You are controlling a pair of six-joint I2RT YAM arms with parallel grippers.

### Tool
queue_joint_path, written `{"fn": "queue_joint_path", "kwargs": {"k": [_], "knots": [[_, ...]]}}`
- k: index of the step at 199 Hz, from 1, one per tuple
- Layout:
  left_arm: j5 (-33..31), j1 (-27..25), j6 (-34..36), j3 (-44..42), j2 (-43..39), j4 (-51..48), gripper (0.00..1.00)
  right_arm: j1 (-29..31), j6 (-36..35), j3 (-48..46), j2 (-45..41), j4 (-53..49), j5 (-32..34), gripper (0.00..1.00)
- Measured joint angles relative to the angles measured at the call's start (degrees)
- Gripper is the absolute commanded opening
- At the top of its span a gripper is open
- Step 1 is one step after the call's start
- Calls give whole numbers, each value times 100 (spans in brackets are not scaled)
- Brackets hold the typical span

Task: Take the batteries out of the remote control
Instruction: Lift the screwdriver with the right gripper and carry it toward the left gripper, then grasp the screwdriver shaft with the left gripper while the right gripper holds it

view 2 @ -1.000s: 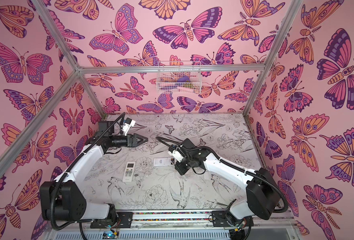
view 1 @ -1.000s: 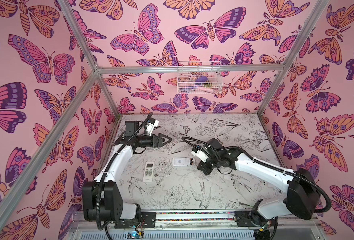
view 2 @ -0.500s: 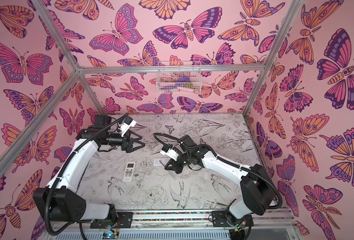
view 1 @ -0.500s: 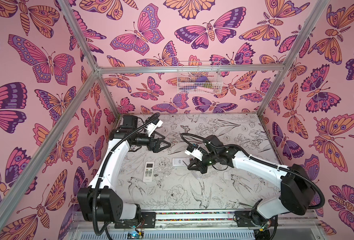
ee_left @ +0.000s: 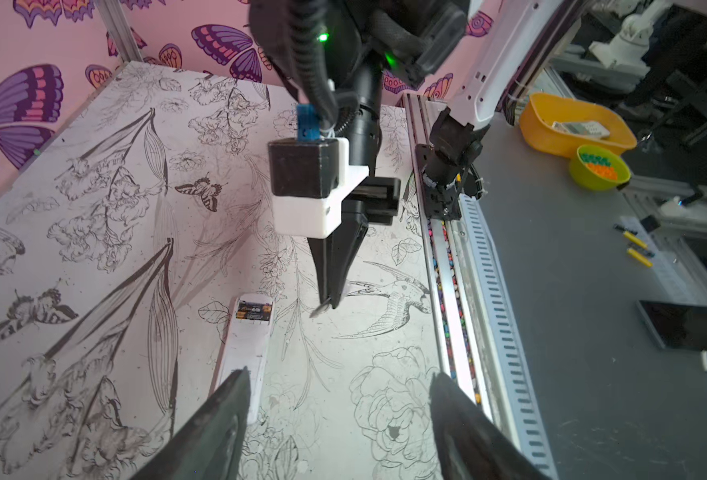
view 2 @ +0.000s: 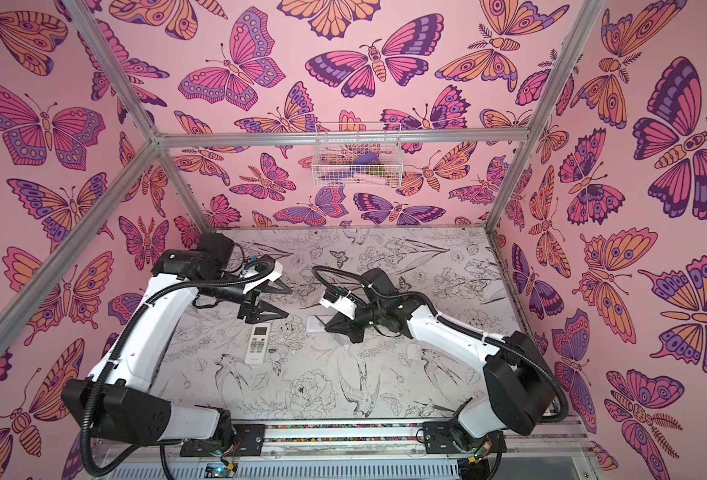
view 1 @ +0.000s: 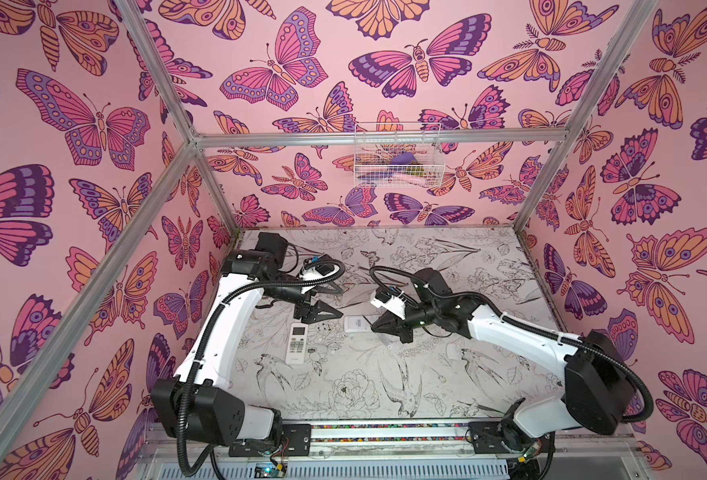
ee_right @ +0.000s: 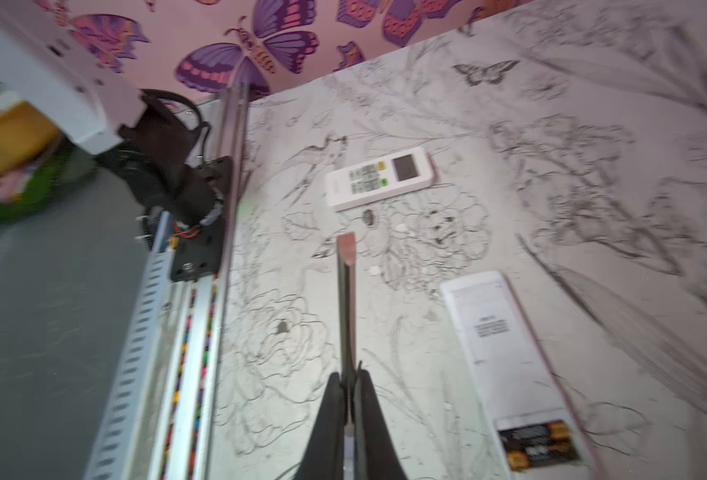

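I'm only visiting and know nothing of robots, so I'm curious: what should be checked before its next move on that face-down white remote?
1. Battery bay of the face-down white rectangular remote uncovered: ok.
2. Black, gold-ended cylindrical batteries seated there, in view: ok.
3. Left gripper open, empty: ok.
4. Right gripper shut on the thin flat-bladed metal screwdriver: ok.
5. Screwdriver at the batteries: not ok; it points over bare flower-printed table.
6. Button-side-up white remote lies apart: ok.
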Motion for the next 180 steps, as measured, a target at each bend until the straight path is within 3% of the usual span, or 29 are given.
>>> {"fn": "queue_joint_path", "kwargs": {"k": [22, 66, 95, 122, 141, 180], "knots": [[-262, 0, -1086, -7, 0, 501, 70, 208, -59, -476, -428, 623, 1108, 0], [-1019, 42, -4070, -28, 2, 1757, 72, 754, -374, -516, -514, 1261, 3399, 0], [-994, 48, -5702, -334, 0, 2358, 72, 1014, -667, -516, -474, 1473, 4572, 0], [-780, 74, -7053, -1123, -4, 3097, 70, 1342, -1150, -516, -297, 1762, 5539, 0], [-601, 94, -7698, -1563, -4, 3497, 69, 1567, -1532, -514, -136, 1917, 6096, 0], [-284, 105, -8258, -1869, -9, 4256, 66, 1784, -2085, -402, 138, 2063, 6787, 0]]}}
